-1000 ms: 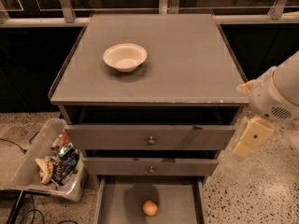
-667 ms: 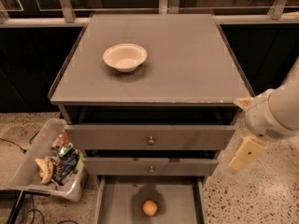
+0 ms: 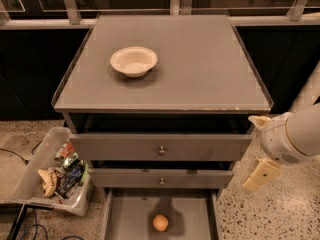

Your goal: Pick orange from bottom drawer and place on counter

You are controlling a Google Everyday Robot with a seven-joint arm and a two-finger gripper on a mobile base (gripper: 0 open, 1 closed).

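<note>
The orange (image 3: 160, 222) lies on the floor of the open bottom drawer (image 3: 125, 216), near its middle, at the bottom of the camera view. The counter (image 3: 200, 69) is the flat grey cabinet top above it. My gripper (image 3: 259, 148) hangs off the cabinet's right front corner, about level with the counter top. It is above and well to the right of the orange. Its two cream fingers are spread apart and hold nothing.
A white bowl (image 3: 133, 61) stands on the counter's left half. Two shut drawer fronts with knobs (image 3: 161, 150) sit above the open drawer. A clear bin of snack packets (image 3: 55, 174) stands on the speckled floor at the left, with cables beside it.
My gripper and arm have moved down along the cabinet's right side, from above the counter top to about its height. The orange, the bowl and the drawers have not moved.
</note>
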